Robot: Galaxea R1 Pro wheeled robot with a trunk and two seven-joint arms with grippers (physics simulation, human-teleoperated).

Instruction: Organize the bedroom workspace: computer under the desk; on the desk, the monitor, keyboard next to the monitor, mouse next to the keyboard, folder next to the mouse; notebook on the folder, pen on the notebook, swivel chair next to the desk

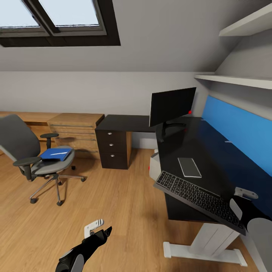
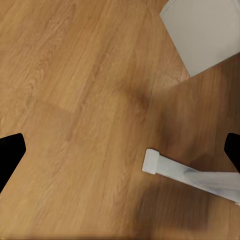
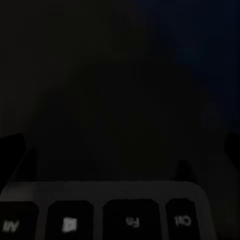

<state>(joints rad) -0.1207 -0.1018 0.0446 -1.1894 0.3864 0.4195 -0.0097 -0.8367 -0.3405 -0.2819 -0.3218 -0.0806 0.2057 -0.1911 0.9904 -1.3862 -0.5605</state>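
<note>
Keyboard overhanging desk, right claw gripping.

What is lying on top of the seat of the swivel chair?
On the swivel chair seat lies the blue folder, flat, with a thin white stick, likely the pen, on its cover. Whatever is under the folder is covered and cannot be seen.

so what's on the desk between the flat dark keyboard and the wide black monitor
In the head view, a thin grey rectangular notebook lies on the glossy black desk between the keyboard and the monitor.
</note>
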